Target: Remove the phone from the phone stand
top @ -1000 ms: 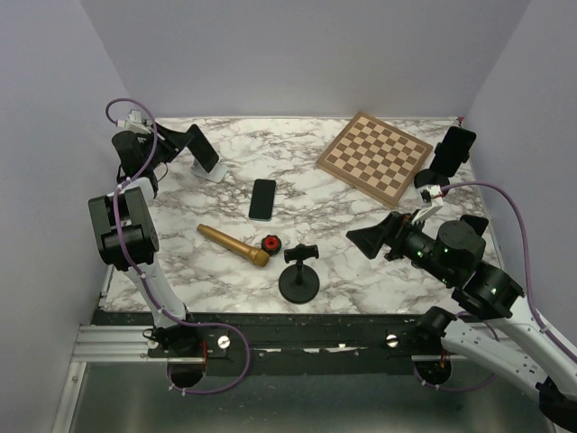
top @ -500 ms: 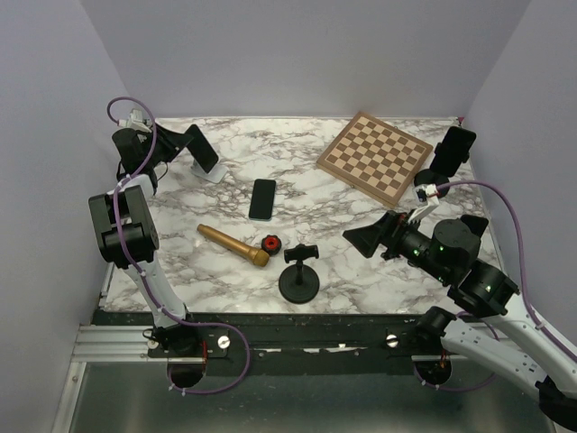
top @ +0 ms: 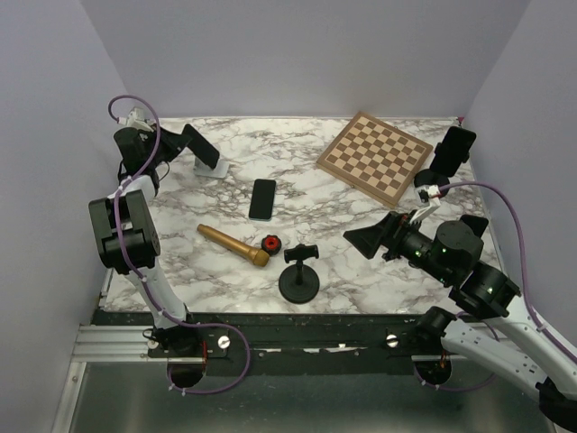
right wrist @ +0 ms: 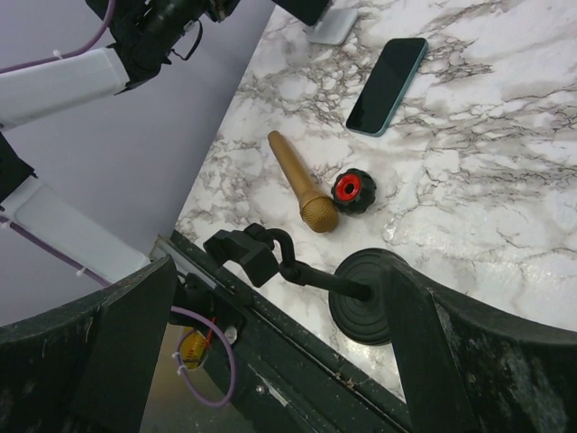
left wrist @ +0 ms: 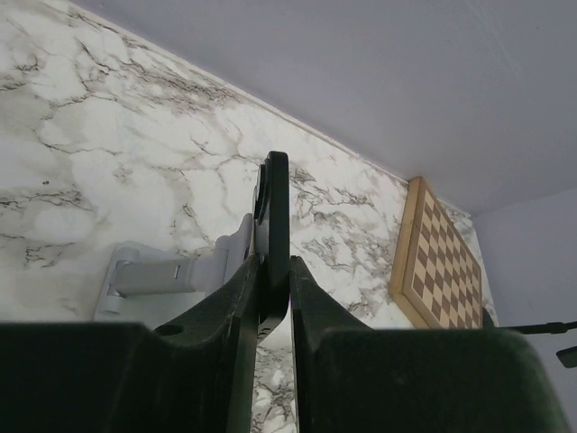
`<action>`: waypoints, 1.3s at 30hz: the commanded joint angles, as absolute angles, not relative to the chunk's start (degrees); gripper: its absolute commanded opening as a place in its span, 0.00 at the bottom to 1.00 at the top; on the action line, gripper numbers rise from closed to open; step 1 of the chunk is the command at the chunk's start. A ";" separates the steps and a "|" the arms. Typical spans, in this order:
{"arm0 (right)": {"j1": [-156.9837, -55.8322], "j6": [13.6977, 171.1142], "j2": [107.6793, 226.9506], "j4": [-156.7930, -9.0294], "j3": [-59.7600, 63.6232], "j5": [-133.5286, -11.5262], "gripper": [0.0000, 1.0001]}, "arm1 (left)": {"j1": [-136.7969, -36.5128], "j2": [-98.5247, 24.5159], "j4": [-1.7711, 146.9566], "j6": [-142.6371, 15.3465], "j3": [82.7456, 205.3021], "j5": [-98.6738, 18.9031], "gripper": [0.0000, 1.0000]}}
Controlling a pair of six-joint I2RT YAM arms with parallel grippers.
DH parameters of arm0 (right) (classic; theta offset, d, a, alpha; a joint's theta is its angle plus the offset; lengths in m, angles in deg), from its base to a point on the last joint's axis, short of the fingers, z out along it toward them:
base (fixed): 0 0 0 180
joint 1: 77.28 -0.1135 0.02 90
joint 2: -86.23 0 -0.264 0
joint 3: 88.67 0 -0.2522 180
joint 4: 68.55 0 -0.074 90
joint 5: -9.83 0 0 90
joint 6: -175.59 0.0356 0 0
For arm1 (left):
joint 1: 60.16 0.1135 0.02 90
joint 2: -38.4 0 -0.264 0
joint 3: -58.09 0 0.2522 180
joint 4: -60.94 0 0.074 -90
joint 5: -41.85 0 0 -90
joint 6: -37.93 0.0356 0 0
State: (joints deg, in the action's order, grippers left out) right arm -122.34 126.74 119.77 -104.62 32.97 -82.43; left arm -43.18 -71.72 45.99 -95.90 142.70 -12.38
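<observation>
**A:** The left pincer [top: 187, 144] is clamped on the phone [top: 200, 147] in the far-left corner of the table [top: 315, 203]. The wrist view has the phone edge-on, with the fingers [left wrist: 225, 307] pinching its two flat faces.

**B:** And the phone stand [top: 216, 171]?

**A:** It's the grey one, right underneath. The phone is leaning at its cradle, and I can't tell whether the bottom edge has cleared the lip.

**B:** So what's the smart play?

**A:** I'd draw the phone out along its own tilt, up and back, rather than yanking it sideways. That stand looks light to me, so a sideways tug could drag or tip it. Pinch firmly and rise slowly until there's a gap between phone and cradle.

**B:** Right pincer [top: 362, 239]?

**A:** It's spread wide and holding nothing, hovering on the near right, well apart from the action. My guess is the left arm does this alone.
</observation>
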 commanded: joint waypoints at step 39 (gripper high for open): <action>-122.64 129.04 116.83 -110.11 28.90 -85.03 1.00 | -77.56 -83.23 121.67 -62.67 181.77 -8.11 0.00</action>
State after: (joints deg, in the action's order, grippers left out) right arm -122.34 128.29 117.28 -109.89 28.01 -85.53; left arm -76.82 -82.28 115.45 -66.55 178.99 -5.73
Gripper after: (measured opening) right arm 0.998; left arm 0.125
